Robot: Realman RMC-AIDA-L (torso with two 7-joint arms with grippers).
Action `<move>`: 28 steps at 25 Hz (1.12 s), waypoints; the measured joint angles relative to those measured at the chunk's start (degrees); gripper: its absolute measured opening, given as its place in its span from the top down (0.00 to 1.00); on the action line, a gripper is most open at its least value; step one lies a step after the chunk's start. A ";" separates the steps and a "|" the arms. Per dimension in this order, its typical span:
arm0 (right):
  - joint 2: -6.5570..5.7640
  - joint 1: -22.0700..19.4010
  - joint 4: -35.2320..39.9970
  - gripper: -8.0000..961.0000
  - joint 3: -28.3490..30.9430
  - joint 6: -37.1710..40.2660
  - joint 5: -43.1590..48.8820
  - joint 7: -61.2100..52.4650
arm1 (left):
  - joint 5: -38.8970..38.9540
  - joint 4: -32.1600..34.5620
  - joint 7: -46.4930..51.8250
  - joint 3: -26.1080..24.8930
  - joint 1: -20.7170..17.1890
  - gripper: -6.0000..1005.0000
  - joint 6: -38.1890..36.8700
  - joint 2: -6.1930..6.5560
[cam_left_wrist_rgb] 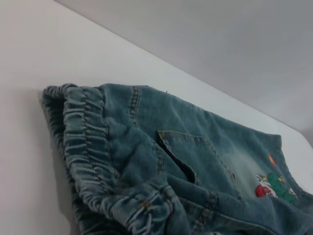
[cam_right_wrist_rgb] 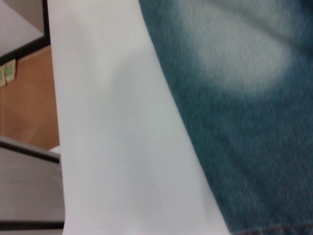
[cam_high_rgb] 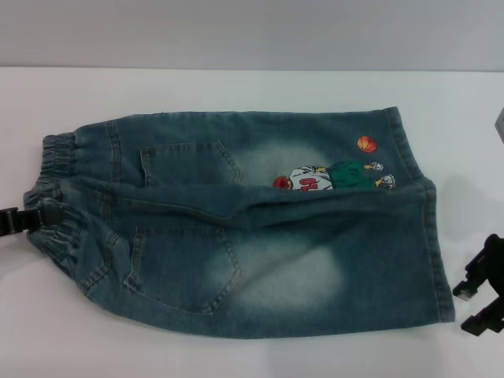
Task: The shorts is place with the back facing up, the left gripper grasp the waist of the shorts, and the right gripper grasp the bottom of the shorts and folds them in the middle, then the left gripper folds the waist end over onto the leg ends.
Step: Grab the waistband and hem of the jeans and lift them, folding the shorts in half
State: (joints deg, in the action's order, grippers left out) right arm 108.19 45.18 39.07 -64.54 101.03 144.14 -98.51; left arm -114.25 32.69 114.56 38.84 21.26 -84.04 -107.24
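The shorts [cam_high_rgb: 260, 236] lie flat on the white table with both back pockets up. The waist of the shorts [cam_high_rgb: 55, 173] is at the left and the leg ends [cam_high_rgb: 431, 236] at the right. A cartoon basketball print [cam_high_rgb: 331, 177] shows on the far leg. My left gripper [cam_high_rgb: 39, 216] is at the middle of the waist, shut on the bunched elastic band [cam_left_wrist_rgb: 88, 147]. My right gripper [cam_high_rgb: 475, 305] stands open on the table, just right of the near leg's hem corner and not touching it. Its wrist view shows the near leg's denim [cam_right_wrist_rgb: 234, 98].
White table [cam_high_rgb: 236, 358] surrounds the shorts, with a grey wall behind it. A dark object [cam_high_rgb: 500, 126] sits at the right edge. Past the table's edge, the right wrist view shows a wooden floor [cam_right_wrist_rgb: 24, 98].
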 joint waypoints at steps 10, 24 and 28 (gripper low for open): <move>-0.01 0.22 -1.94 0.41 -0.31 0.12 2.45 -0.14 | -0.32 0.00 0.62 -0.56 0.42 0.95 0.18 0.01; 0.74 1.23 -3.40 0.40 -0.94 -1.40 3.36 -1.20 | -0.45 0.00 0.70 -0.52 0.26 0.95 0.57 0.33; 0.88 1.27 -3.54 0.40 -0.94 -1.77 3.88 -1.47 | -0.45 0.00 0.67 -0.52 0.23 0.95 0.59 0.37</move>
State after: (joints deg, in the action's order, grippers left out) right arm 109.08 46.44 35.54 -65.48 99.25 148.02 -99.98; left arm -114.70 32.69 115.23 38.32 21.49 -83.46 -106.87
